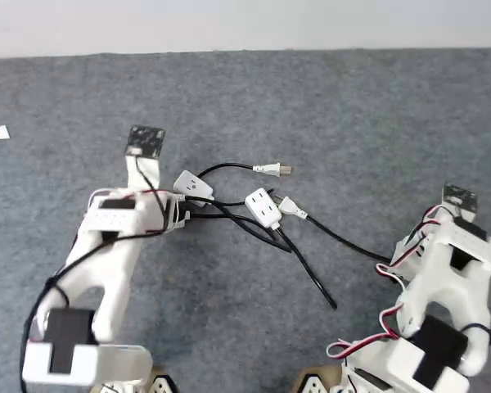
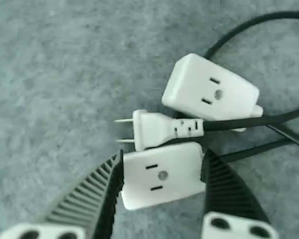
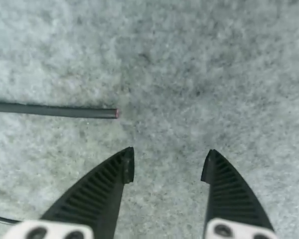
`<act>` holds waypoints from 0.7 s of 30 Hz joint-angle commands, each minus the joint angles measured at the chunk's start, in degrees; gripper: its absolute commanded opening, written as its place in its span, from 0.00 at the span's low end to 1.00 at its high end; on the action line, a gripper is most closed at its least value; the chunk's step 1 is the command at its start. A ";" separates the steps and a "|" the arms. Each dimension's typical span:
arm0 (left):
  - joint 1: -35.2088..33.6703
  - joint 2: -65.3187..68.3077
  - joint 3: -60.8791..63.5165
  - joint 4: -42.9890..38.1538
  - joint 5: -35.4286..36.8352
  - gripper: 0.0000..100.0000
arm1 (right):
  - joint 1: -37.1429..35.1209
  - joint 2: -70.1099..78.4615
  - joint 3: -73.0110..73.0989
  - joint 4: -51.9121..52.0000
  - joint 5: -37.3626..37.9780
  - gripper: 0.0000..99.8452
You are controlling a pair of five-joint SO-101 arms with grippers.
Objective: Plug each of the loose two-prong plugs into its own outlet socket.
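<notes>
The grey desk point(image 1: 352, 106) carries a tangle of black cords point(image 1: 307, 270). The left gripper point(image 2: 163, 160) has its fingers part open around a white outlet socket point(image 2: 159, 181). A loose two-prong plug point(image 2: 154, 129) lies unplugged just beside it, with a second socket point(image 2: 209, 92) on the plug's far side. The right gripper point(image 3: 169, 159) hangs with fingers spread over bare desk, near a cut cord end point(image 3: 112, 113).

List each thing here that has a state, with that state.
left gripper: part open around the near socket.
near socket: empty, nothing plugged in.
far socket: empty.
plug: unplugged, prongs bare, lying between the two sockets.
right gripper: open, holding nothing.
</notes>
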 commanded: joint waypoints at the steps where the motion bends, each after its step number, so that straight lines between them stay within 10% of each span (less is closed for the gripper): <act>1: 0.88 5.89 -9.54 7.38 -4.66 0.24 | -0.57 -0.84 -0.09 -1.45 -0.70 0.21; 11: 2.99 19.96 -24.66 30.42 -24.35 0.21 | -1.71 -0.84 0.18 -2.51 -0.70 0.21; 21: 3.60 20.66 -23.69 34.20 -36.04 0.04 | -3.38 -0.84 0.70 -3.38 -0.70 0.21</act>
